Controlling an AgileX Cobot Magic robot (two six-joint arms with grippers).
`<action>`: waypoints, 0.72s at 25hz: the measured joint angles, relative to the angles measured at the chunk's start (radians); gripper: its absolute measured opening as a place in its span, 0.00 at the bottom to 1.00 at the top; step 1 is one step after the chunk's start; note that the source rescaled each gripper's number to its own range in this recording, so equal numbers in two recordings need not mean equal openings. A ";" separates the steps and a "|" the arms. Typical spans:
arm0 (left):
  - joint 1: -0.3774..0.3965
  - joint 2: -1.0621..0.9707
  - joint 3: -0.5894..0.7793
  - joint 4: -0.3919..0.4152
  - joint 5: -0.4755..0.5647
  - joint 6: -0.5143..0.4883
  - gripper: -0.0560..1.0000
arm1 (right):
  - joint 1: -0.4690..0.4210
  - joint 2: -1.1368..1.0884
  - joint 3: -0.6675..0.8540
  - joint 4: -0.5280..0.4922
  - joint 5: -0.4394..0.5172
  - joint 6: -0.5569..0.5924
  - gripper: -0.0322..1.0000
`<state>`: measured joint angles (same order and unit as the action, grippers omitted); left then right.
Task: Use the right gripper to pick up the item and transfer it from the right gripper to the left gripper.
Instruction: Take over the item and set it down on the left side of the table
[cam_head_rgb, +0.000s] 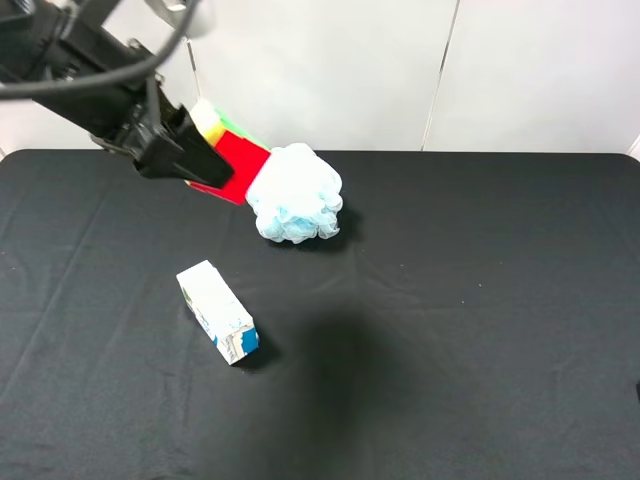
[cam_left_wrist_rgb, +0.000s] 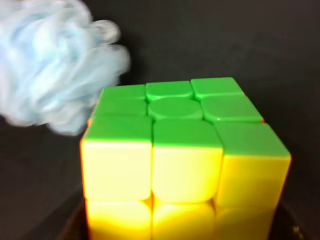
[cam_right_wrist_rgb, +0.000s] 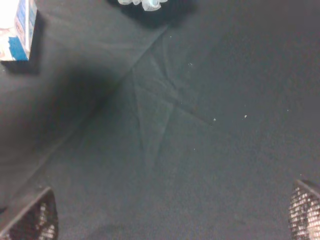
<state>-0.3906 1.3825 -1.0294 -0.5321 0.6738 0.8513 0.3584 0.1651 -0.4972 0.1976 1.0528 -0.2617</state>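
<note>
- One cube: a small block of smooth, shiny squares, green, yellow and red. It is up in the air over the far left of the table, close by the puff.
- The left gripper, hard and black, is clamped tight on the cube.
- The right gripper has two bumpy, dotted fingers spread wide, with nothing between them.
- One puff: round, soft, fluffy pale blue net.
- One carton: a long white and blue box lying on the wrinkly black cloth.

You see a pale blue puff on the black counter. A white-and-blue carton lies apart from it — on its side.
</note>
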 joint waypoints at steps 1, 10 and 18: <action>0.028 0.000 0.000 -0.001 0.000 0.002 0.05 | 0.000 0.000 0.000 0.000 0.000 0.002 0.99; 0.258 0.000 0.001 -0.001 -0.009 -0.037 0.05 | 0.000 0.000 0.000 -0.003 0.000 0.007 0.99; 0.378 -0.001 0.116 0.023 -0.128 -0.100 0.05 | 0.000 0.000 0.000 -0.004 -0.001 0.009 0.99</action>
<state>-0.0126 1.3817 -0.9138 -0.5088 0.5462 0.7517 0.3584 0.1651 -0.4972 0.1939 1.0517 -0.2524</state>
